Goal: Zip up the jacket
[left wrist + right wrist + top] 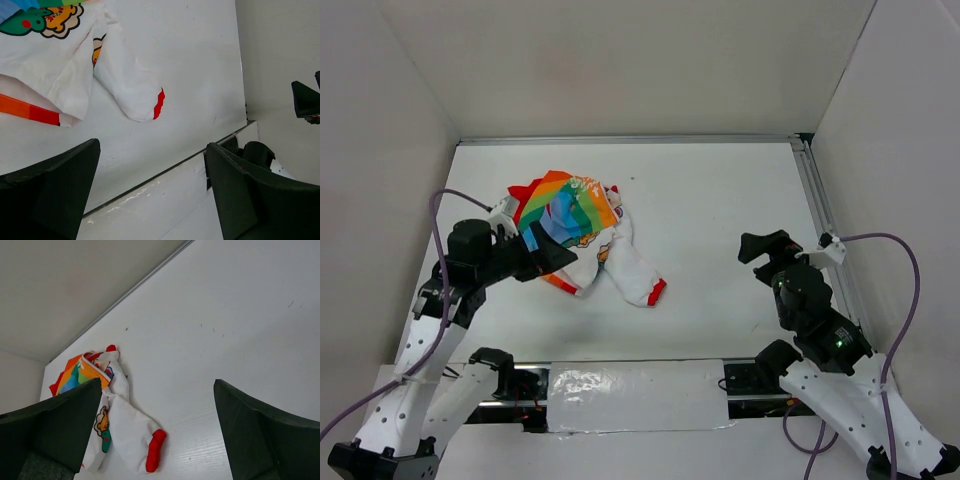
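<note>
A crumpled, rainbow-striped jacket lies on the left side of the white desk, beneath the left hand. It and the right hand gape wide, holding nothing.

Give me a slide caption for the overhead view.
Crumpled jacket at the open left gripper; open right gripper stands apart.

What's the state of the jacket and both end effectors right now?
jacket: bunched in a heap on the table, not spread flat; zipper not visible
jacket sleeve: stretched out from the heap toward the near edge
left end effector: open, empty, at the jacket's left side
right end effector: open, empty, well clear of the jacket
</note>
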Controlling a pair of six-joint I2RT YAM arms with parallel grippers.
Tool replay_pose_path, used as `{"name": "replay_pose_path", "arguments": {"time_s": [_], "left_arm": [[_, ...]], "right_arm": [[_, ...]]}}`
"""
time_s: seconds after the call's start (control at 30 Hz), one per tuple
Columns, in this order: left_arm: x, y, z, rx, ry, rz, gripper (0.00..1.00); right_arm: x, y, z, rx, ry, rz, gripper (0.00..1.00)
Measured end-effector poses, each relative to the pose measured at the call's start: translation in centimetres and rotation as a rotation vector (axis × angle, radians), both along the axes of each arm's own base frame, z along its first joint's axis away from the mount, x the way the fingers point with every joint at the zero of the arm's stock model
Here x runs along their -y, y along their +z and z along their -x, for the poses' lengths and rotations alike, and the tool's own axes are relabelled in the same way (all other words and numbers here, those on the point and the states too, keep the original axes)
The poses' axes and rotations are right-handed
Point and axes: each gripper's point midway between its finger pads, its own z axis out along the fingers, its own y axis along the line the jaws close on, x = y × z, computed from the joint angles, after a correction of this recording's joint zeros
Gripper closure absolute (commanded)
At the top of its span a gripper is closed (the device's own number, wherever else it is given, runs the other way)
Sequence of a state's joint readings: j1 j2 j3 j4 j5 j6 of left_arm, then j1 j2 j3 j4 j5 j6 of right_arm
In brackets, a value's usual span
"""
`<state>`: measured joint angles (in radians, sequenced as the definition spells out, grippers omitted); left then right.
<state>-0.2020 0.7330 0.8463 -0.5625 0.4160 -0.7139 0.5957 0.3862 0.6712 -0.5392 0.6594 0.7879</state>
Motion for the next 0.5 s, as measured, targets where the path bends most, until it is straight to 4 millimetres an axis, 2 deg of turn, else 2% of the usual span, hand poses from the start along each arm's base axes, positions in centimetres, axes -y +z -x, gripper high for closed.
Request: {"name": "replay_pose_path", "arguments": {"time_s": [0.23,0.33,0.5], "left_arm": [[-1.0,1.8,0.4,0.0,0.068,-0.009,0.01],[-1.2,2.6,0.1,-0.006,0.09,-0.01,0.01],[-1.5,1.4,-0.4,-0.07,0.133,-0.017,0.01]], "right_arm": [[1.0,-0.7,0.0,-0.04,-0.073,-0.008,0.0],[0.6,-1.4,-0.6,-0.099,-0.083,0.017,0.0],[-0.4,-2.2,-1.3,-0.154,-0.055,0.057,0.0]]}}
